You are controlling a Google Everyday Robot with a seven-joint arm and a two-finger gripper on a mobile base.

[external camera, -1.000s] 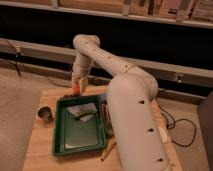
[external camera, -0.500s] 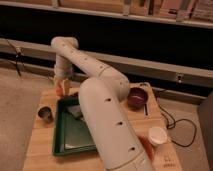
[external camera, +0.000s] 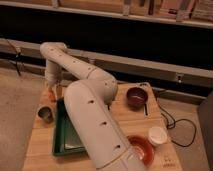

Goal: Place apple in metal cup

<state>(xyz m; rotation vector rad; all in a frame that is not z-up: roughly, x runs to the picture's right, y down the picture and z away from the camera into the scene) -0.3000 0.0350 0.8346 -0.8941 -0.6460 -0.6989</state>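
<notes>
My gripper hangs at the table's far left, at the end of the white arm that bends over from the lower middle. It is shut on the apple, a small orange-red fruit showing at the fingertips. The metal cup, short, grey and dark inside, stands on the wooden table just below and slightly left of the gripper, apart from the apple.
A green tray lies right of the cup, partly behind my arm. A dark maroon bowl sits at the back right, a white cup and a red bowl at the front right. The table's left edge is close to the cup.
My gripper has swung left with the apple, from above the tray's far edge to above the metal cup's side of the table.
</notes>
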